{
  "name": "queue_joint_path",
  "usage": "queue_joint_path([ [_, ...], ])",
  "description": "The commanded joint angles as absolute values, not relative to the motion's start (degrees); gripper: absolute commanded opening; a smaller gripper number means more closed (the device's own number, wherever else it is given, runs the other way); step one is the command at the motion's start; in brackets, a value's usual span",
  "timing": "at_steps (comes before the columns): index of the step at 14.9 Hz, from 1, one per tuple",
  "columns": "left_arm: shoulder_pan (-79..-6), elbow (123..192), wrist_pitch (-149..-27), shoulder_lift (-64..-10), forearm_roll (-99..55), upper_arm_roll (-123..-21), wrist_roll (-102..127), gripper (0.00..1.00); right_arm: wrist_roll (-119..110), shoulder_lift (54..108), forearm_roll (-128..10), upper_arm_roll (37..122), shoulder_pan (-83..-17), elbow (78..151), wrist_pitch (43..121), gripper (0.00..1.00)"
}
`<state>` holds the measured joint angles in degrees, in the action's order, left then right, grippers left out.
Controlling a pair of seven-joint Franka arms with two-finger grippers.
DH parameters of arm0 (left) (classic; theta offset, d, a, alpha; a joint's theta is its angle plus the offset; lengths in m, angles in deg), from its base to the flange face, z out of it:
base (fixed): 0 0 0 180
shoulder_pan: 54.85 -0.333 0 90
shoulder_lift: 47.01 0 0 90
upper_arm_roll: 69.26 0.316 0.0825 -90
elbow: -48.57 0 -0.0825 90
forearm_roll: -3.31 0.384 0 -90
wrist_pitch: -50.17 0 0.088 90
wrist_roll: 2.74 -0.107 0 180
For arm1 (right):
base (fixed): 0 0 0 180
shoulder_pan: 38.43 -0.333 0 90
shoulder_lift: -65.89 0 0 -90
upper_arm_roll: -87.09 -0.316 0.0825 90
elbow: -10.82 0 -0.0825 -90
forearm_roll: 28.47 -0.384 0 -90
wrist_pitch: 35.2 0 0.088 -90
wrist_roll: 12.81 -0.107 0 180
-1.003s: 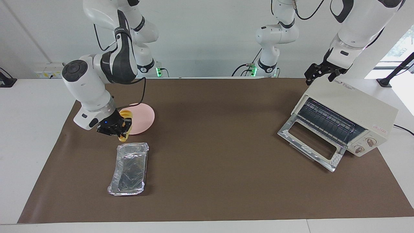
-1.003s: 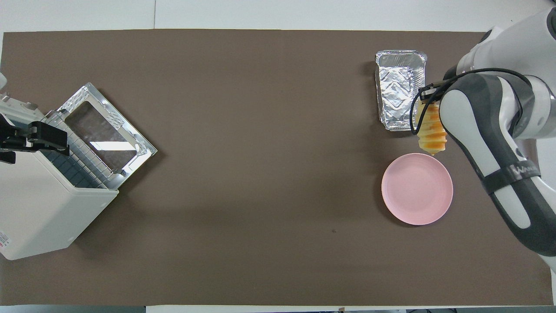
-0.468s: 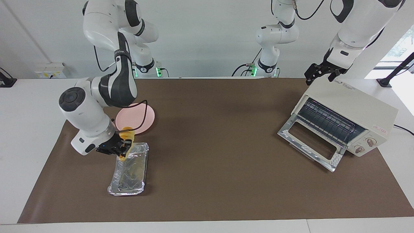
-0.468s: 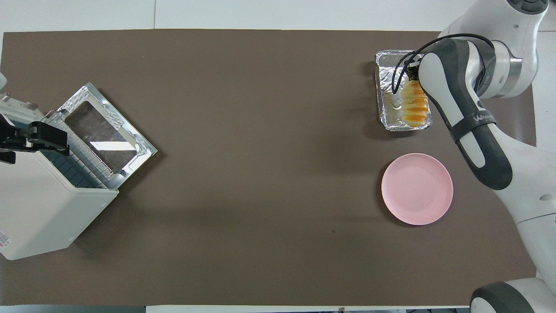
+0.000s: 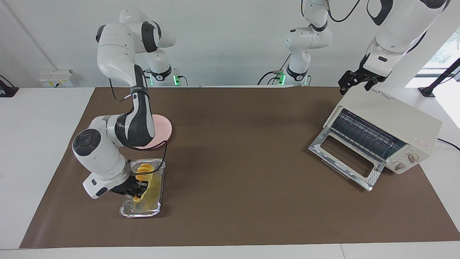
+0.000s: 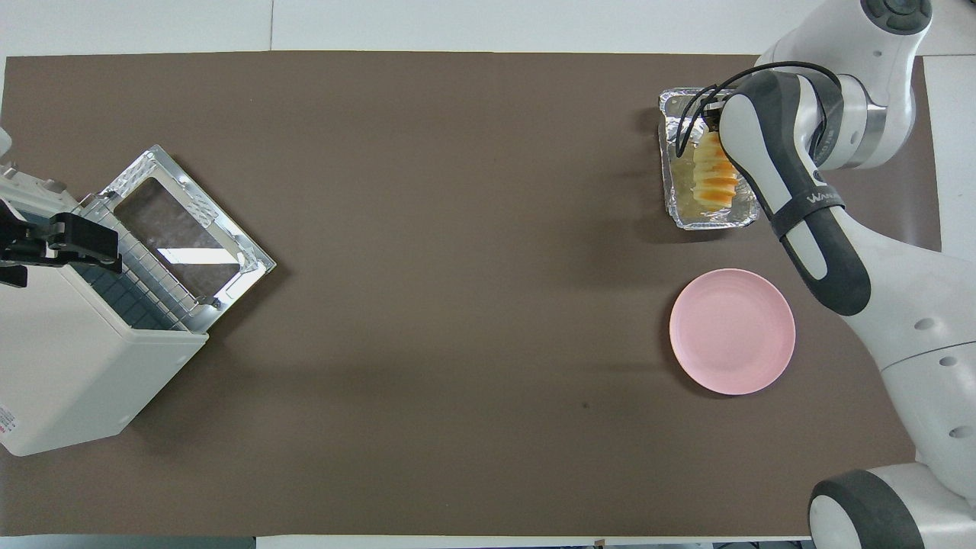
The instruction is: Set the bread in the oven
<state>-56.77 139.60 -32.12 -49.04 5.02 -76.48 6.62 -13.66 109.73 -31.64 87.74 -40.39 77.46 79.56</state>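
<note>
The bread (image 5: 143,180) has been carried from beside the pink plate (image 5: 162,130) to over the foil tray (image 5: 155,210), clamped in the right gripper (image 5: 138,187) fingers; the left gripper (image 5: 354,82) waits wide open over the oven (image 5: 391,120).

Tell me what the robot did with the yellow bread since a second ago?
The right end effector, shut on the bread, carried it from beside the plate, away from the robots, to over the foil tray, and lowered it there. It has not let go. The plate, tray and open oven stayed put; the left end effector waits open over the oven.
</note>
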Motion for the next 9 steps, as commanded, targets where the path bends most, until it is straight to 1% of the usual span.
queue_joint_path([
  [1, -57.3, 140.3, -31.5, -49.9, 3.9, -76.5, 6.0, 1.00, -14.7, 110.6, -32.2, 87.6, -40.3, 76.5, 82.8, 0.00],
  [2, -57.4, 140.3, -31.5, -49.9, 3.9, -76.6, 6.0, 1.00, -14.7, 110.0, -32.7, 87.5, -40.1, 78.7, 84.1, 0.00],
  [3, -57.3, 140.3, -31.5, -49.9, 3.9, -76.6, 6.0, 1.00, -14.7, 109.8, -32.8, 87.5, -40.1, 80.0, 84.8, 0.55],
  [4, -57.3, 140.3, -31.5, -49.9, 4.0, -76.5, 6.1, 1.00, -14.7, 109.7, -32.7, 87.5, -40.1, 80.2, 84.7, 0.94],
  [5, -57.3, 140.3, -31.5, -49.9, 3.9, -76.5, 6.1, 1.00, -14.7, 109.4, -32.7, 87.5, -40.2, 80.2, 84.2, 1.00],
  [7, -57.3, 140.3, -31.5, -49.9, 4.0, -76.5, 6.0, 1.00, -14.8, 108.7, -32.4, 87.6, -40.3, 80.1, 83.3, 1.00],
  [9, -57.3, 140.3, -31.5, -49.9, 3.9, -76.5, 6.0, 1.00, -14.8, 108.4, -32.0, 87.6, -40.3, 79.6, 80.7, 1.00],
])
